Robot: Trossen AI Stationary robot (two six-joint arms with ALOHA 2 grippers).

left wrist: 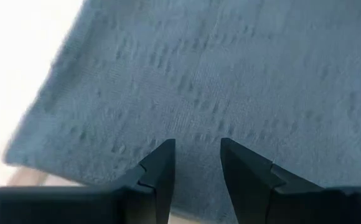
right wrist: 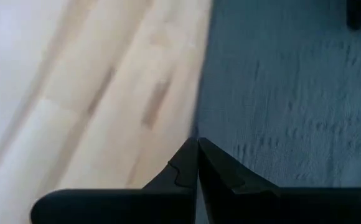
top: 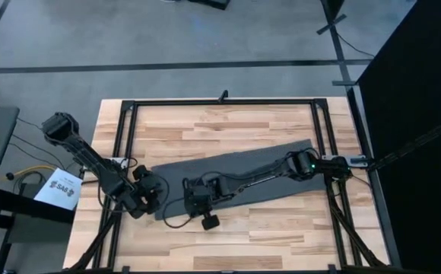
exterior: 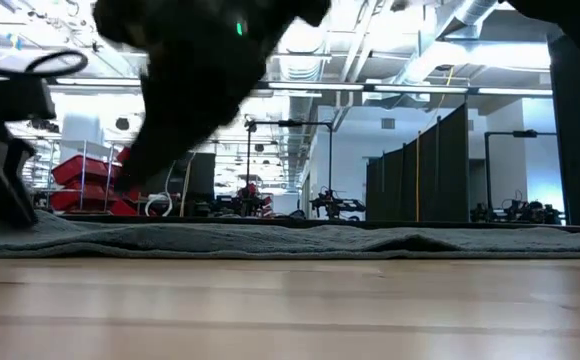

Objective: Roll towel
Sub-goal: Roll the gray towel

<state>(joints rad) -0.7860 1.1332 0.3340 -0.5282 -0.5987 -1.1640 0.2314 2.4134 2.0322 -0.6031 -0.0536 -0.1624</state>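
High view: the towel lies flat on the wooden tabletop, a long dark grey strip running slantwise from lower left up to upper right, roughly mid-table. Left gripper sits at the towel's left end, right by the short edge. Right arm reaches across over the towel's length; right gripper is at the towel's near long edge, a bit right of the left one. The two are near each other, not touching. Finger state can't be read from up here.

Low view: towel shows as a low, flat grey band across the tabletop, w/ slight wrinkles. A dark arm blurs the upper left; fingers not clear here.

Left wrist view: the left gripper has its fingers apart w/ a clear gap, nothing between them. Towel fills almost the whole pic under and ahead of the tips; its edge and corner show off to one side.

Right wrist view: the right gripper has its fingers pressed together, tips meeting, no cloth visibly pinched. Tips sit right over the towel's edge, where cloth meets bare tabletop.
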